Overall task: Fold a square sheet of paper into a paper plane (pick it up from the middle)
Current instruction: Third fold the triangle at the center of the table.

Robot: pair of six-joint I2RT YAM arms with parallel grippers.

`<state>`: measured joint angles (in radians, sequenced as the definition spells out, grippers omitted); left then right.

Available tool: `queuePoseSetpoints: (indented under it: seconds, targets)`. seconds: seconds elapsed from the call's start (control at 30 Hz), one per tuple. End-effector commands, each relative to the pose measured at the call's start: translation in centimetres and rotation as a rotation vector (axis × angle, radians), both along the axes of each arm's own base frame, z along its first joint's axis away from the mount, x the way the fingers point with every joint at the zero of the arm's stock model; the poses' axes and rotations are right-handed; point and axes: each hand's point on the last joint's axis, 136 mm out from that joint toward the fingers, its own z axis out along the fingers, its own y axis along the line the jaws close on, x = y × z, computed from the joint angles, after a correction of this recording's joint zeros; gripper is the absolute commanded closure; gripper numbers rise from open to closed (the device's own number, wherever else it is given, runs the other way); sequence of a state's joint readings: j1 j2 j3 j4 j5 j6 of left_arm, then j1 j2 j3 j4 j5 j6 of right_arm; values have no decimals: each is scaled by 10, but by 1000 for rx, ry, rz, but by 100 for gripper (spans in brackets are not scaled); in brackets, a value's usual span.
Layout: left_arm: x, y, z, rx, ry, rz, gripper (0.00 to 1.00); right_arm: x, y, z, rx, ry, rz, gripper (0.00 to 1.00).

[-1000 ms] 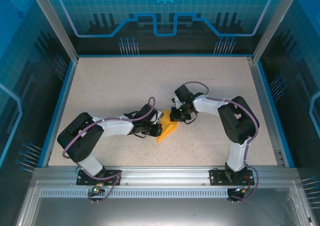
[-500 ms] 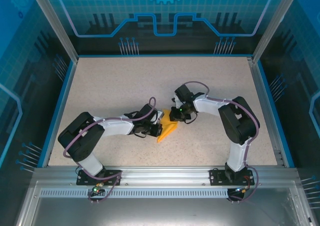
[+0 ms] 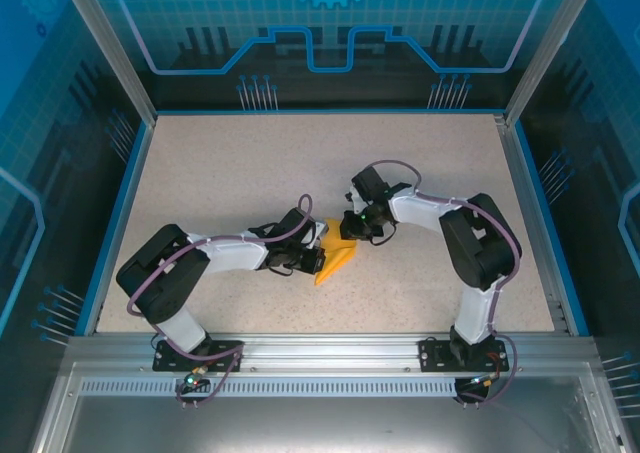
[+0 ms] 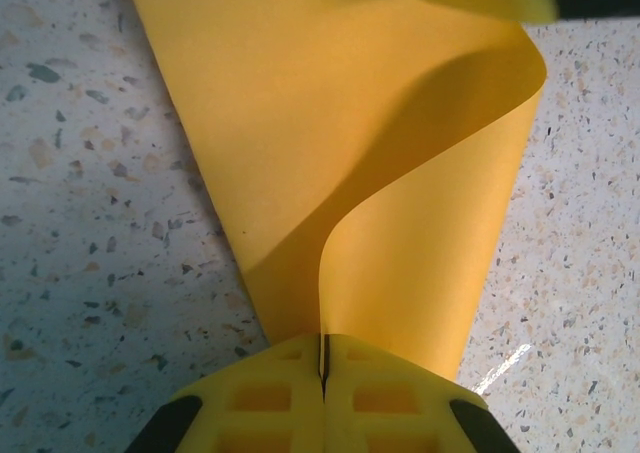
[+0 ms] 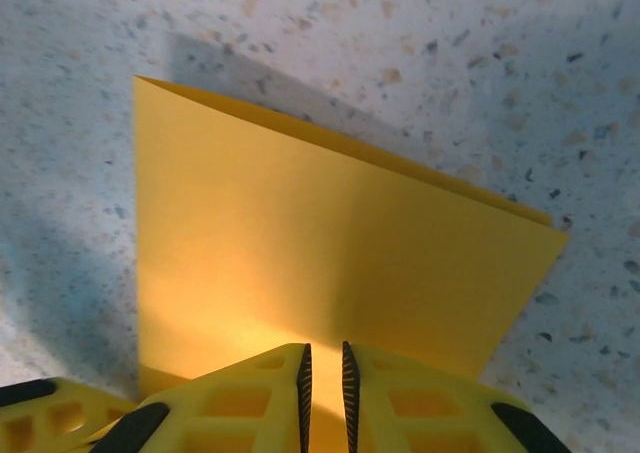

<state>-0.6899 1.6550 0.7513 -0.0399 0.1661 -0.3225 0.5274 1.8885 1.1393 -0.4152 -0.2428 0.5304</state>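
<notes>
Orange-yellow sheet of paper (image 3: 337, 261), folded into a narrow pointed shape, sits near the middle of the speckled table (image 3: 230, 173), between my two grippers. My left gripper (image 4: 323, 365) has its fingers pressed together on the paper's narrow end, and the sheet curls upward from there. My right gripper (image 5: 323, 365) is partly open at the opposite edge; that side stands raised, casting a shadow.
</notes>
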Motion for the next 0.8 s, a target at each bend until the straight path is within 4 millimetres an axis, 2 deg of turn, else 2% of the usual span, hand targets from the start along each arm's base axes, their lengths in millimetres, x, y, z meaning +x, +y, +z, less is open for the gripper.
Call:
queuePoseSetpoints:
  seconds: [0.0,0.3,0.77]
  targets:
    - [-3,2,-3,18,18,-30,93,2,2,-7,-10,22,5,82]
    - [4,-3,18,-4,-30,-43,93,-3,-7,-22,-70,51,16,83]
    - [3,-1,3,17,-4,-37,93,-4,-6,-22,-62,53,15,83]
